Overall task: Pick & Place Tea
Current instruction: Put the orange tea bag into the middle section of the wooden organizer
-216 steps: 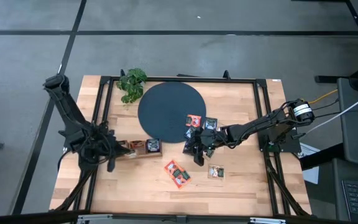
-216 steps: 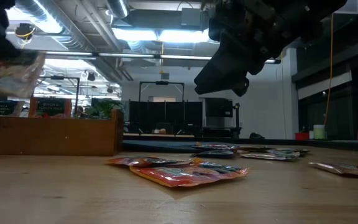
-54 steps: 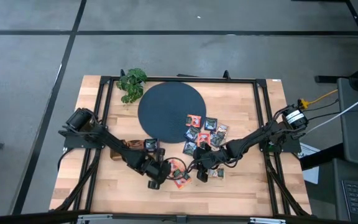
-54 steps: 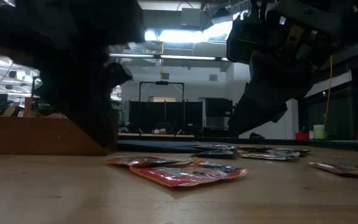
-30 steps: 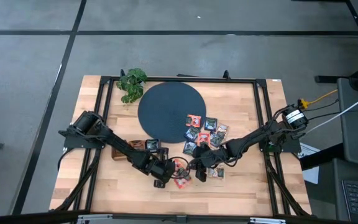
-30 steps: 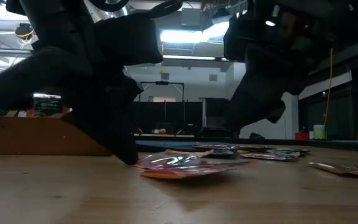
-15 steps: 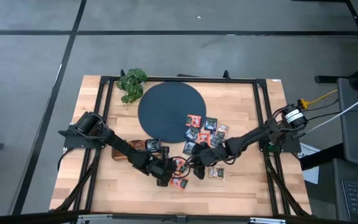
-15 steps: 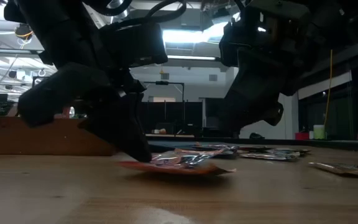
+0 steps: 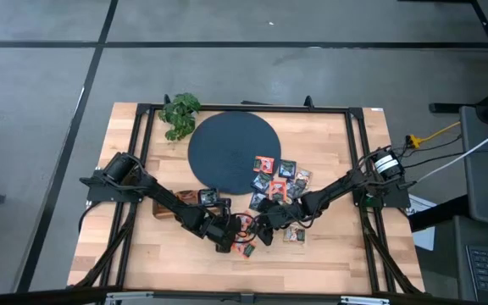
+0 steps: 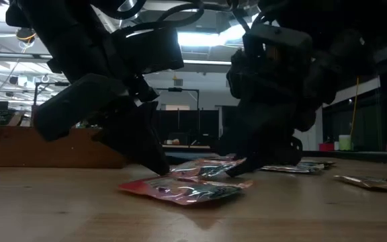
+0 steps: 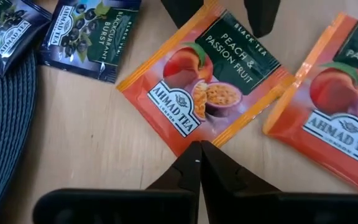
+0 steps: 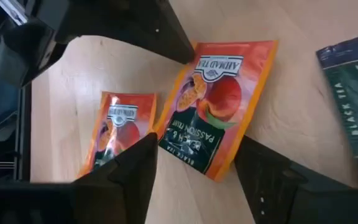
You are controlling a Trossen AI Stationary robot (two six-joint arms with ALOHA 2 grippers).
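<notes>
Both arms reached low over an orange sachet [image 11: 205,84]: left gripper [image 11: 197,163] pinched its corner, right gripper [image 12: 194,165] spread open, empty.

I count two robot arms, each with one claw: left claw [image 9: 227,241], right claw [image 9: 259,230]. One dark disc [image 9: 234,152]. One green plant [image 9: 179,114]. One wooden tray [image 9: 182,203]. Two peach tea sachets [image 11: 205,78] close up; further sachets [image 9: 280,176] too clustered to count.

Overhead looking down, low level across table, both wrists close above orange sachet [image 11: 207,87]
</notes>
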